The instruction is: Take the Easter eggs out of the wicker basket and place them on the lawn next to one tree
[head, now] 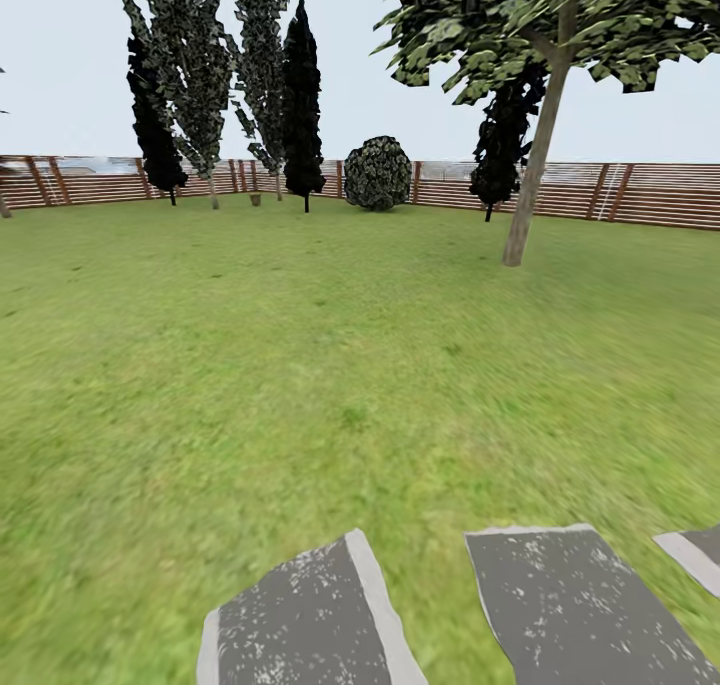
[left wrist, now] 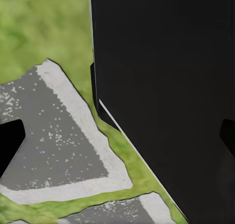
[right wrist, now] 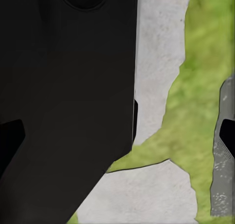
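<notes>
Facing out over the lawn (head: 300,365) from the edge of some grey paving slabs (head: 560,605), toward a slatted wooden fence (head: 660,195) and a row of trees. Cannot tell from here where the Easter eggs lie; only a small tan-brown speck (head: 255,199) at the foot of the far trees, perhaps the wicker basket, too small to be sure. Straight pale-trunked tree (head: 212,190) just beside that speck, leaning pale-trunked tree (head: 535,175) nearer on the right, round bush (head: 378,173) between them by the fence. Left jaws apart, dark fingertips (left wrist: 10,145) at opposite edges of the left wrist view, nothing between them, slabs and grass below beside the robot's own dark body (left wrist: 166,87). Right jaws likewise apart, fingertips (right wrist: 10,140) wide and empty over slab and grass. Judging by the task alone: probably light, rigid, smooth and rounded, so prone to slip or roll. Best taken across the widest middle with a centred, moderate squeeze, lifted straight up clear of the basket's rim and handle, and set down gently on flat grass to stop any rolling away from the trunk.
</notes>
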Controlling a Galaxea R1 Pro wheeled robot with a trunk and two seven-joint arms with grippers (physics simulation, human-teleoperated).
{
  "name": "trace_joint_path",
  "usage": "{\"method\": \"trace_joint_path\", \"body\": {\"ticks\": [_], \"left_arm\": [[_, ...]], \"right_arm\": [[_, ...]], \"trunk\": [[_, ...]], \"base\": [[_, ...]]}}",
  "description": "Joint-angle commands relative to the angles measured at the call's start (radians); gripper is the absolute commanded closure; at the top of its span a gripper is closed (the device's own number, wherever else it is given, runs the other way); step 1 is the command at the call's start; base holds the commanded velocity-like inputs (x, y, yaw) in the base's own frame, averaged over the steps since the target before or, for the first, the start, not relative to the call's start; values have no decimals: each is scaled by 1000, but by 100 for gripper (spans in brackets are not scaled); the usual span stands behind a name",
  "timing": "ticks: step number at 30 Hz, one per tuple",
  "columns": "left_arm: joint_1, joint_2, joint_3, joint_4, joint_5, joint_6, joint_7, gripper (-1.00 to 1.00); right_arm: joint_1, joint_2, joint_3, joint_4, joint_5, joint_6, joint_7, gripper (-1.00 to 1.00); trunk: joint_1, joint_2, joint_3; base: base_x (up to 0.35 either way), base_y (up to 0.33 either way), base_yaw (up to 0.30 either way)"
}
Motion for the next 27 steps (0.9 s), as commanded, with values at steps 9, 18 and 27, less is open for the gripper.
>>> {"method": "trace_joint_path", "body": {"ticks": [9, 18, 27], "left_arm": [[1, 0, 0, -2, 0, 0, 0, -100], [1, 0, 0, -3, 0, 0, 0, -100], [1, 0, 0, -2, 0, 0, 0, -100]], "right_arm": [[-1, 0, -4, 3, -6, -1, 0, -100], [-2, 0, 0, 2, -2, -1, 0, -100], [-1, 1, -2, 2, -3, -1, 0, -100]], "trunk": [[1, 0, -1], [1, 0, -1], [1, 0, -1]], "base": [[330, 0, 1], [330, 0, 24], [330, 0, 0]]}}
